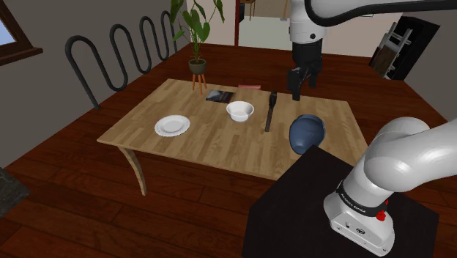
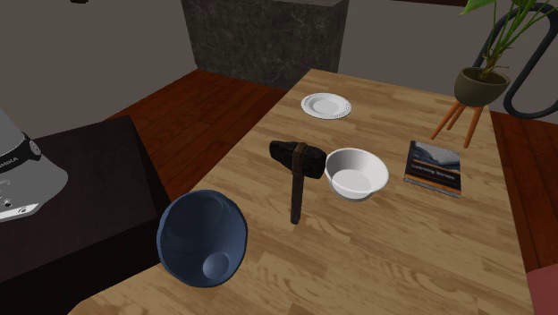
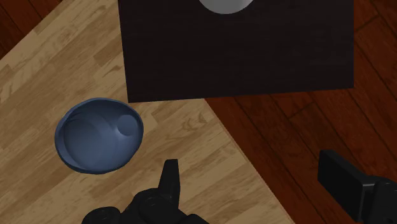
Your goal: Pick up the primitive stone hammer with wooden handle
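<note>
The stone hammer (image 1: 269, 111) lies flat on the wooden table (image 1: 205, 143), its dark head toward the far edge and its brown handle pointing toward the stand. In the second exterior view the hammer (image 2: 296, 174) rests between a white bowl and a blue bowl. My black gripper (image 1: 298, 89) hangs in the air above the table's far side, to the shoulder view's right of the hammer and apart from it. In the wrist view the gripper (image 3: 257, 184) is open, and its fingers (image 3: 170, 181) stand wide apart over the table edge with nothing between them.
A tipped blue bowl (image 1: 306, 133) lies by the dark stand (image 1: 315, 212). A white bowl (image 1: 240, 111) sits beside the hammer, and a white plate (image 1: 172, 125) and a book (image 1: 219, 96) lie farther off. A potted plant (image 1: 198, 44) stands beyond the table.
</note>
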Motion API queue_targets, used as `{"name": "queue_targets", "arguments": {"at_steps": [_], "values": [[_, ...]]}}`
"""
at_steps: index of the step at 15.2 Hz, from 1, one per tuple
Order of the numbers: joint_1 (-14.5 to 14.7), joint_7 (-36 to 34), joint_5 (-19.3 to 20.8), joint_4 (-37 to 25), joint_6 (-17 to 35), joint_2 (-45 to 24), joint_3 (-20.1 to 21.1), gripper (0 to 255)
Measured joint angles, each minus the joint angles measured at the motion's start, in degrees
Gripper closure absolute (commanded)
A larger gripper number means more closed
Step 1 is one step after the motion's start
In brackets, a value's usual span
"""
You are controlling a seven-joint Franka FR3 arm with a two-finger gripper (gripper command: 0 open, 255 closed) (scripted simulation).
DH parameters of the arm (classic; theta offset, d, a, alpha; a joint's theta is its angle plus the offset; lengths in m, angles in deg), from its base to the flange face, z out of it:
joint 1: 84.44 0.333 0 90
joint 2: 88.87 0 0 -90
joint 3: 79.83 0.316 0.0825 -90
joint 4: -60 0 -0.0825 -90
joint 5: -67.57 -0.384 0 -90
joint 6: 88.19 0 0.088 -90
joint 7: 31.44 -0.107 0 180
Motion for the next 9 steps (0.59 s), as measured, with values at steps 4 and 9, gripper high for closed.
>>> {"name": "queue_targets", "arguments": {"at_steps": [4, 9], "values": [[-1.26, -0.79, 0.49, 0.11, 3.55, -3.15, -0.94, 0], [-4.11, -2.50, 1.48, -1.25, 11.35, -11.46, -3.24, 0]]}}
